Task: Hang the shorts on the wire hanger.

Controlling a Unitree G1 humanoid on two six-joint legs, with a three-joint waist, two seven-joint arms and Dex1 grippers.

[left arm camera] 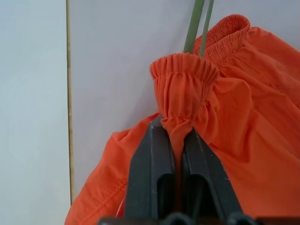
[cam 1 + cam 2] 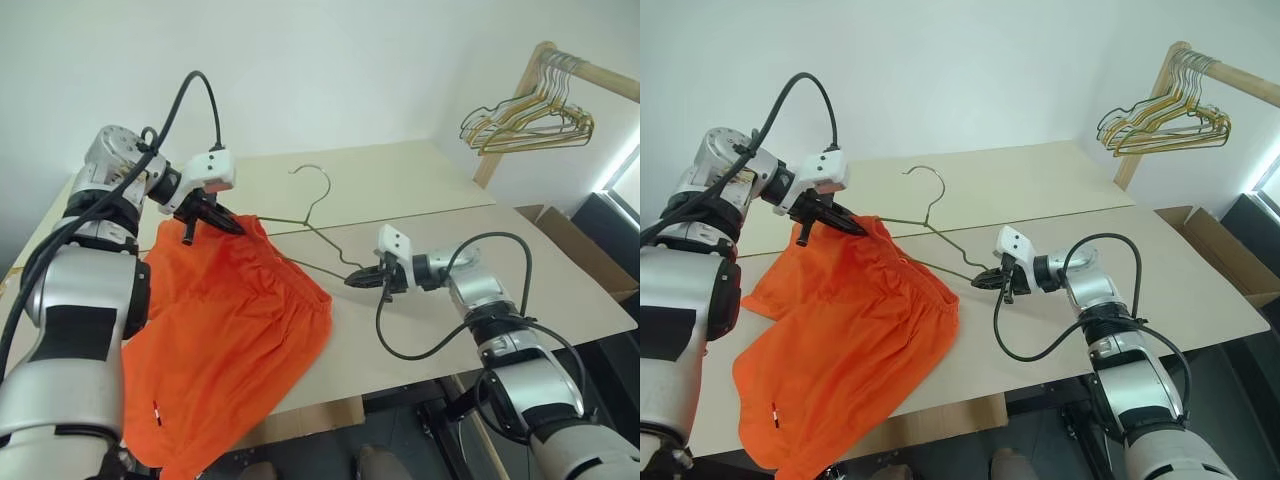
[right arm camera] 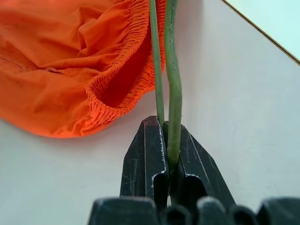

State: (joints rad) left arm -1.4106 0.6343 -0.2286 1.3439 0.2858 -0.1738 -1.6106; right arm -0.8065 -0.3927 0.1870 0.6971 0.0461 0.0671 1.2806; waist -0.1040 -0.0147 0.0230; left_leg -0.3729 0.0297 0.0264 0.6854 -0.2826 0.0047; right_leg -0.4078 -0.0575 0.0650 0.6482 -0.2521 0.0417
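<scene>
The orange shorts [image 2: 225, 340] lie spread on the table's left half, one leg hanging over the front edge. My left gripper [image 2: 232, 223] is shut on a bunched piece of the elastic waistband [image 1: 183, 75], lifting it a little. The thin olive-grey wire hanger [image 2: 318, 225] lies across the table's middle, hook pointing to the far side, its left end running into the raised waistband. My right gripper [image 2: 352, 280] is shut on the hanger's right corner [image 3: 169, 93], holding it just above the table beside the shorts' open waist.
The pale table [image 2: 560, 290] has a seam running across it and open surface on the right. A wooden rack [image 2: 560, 65] at the back right carries a cluster of gold and grey hangers [image 2: 525, 125]. A cardboard box [image 2: 585, 250] stands beyond the table's right edge.
</scene>
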